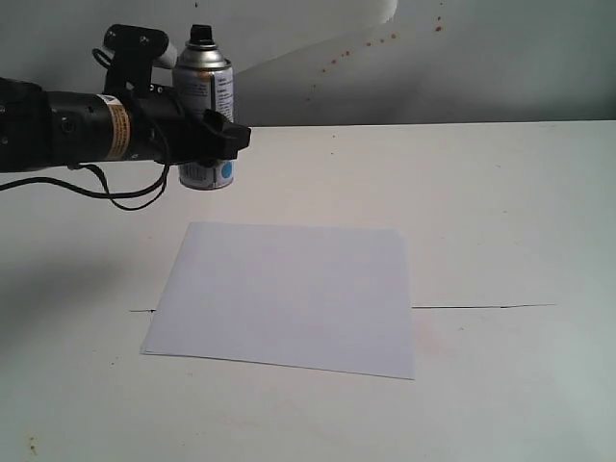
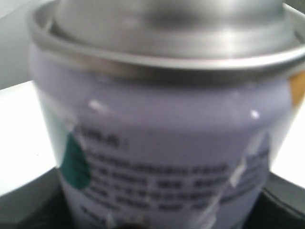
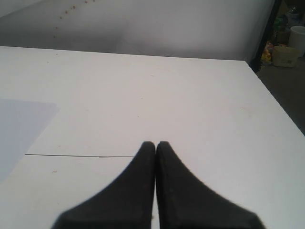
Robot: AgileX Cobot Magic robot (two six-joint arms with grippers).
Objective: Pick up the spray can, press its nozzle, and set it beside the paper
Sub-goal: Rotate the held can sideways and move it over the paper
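Observation:
The silver spray can (image 1: 206, 85) is held upright at the back left, beyond the far left corner of the paper (image 1: 289, 294). Its black nozzle (image 1: 201, 37) points up, with nothing touching it. My left gripper (image 1: 227, 136) reaches in from the left and is shut on the can's middle. Whether the can's base rests on the table I cannot tell. In the left wrist view the blurred label of the spray can (image 2: 162, 143) fills the frame, with dark fingers (image 2: 282, 206) at its sides. My right gripper (image 3: 156, 145) is shut and empty, well above bare table to the right of the paper (image 3: 19, 129).
A thin dark seam (image 1: 481, 307) crosses the white table under the paper. A grey wall rises just behind the can. The table's right edge (image 3: 279, 102) shows in the right wrist view, with clutter on the floor beyond it.

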